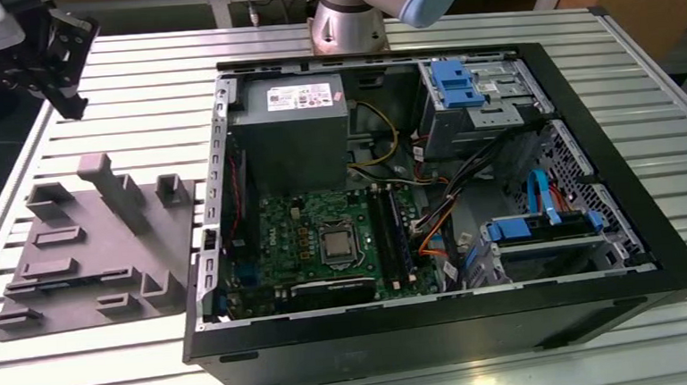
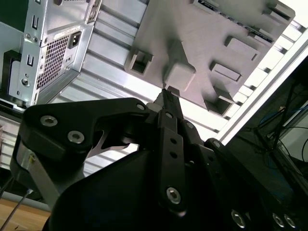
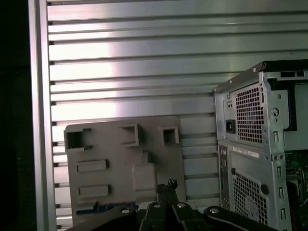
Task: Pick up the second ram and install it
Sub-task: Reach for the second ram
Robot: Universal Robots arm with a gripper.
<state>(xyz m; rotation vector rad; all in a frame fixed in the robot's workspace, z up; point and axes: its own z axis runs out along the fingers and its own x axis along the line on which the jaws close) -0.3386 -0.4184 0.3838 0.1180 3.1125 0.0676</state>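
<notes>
The hand (image 1: pixel 73 106), its fingers pressed together on nothing visible, hangs above the far-left tabletop (image 1: pixel 132 62) beside the open computer case (image 1: pixel 448 329), while a dark strip, apparently the second ram (image 3: pixel 102 208), lies in the near half of the grey tray (image 1: pixel 94 257), close to the fingertips in the first wrist view.

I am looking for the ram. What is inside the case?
In the case: a motherboard, a grey power supply, blue drive brackets and cables. What lies under the power supply and brackets is covered.
</notes>
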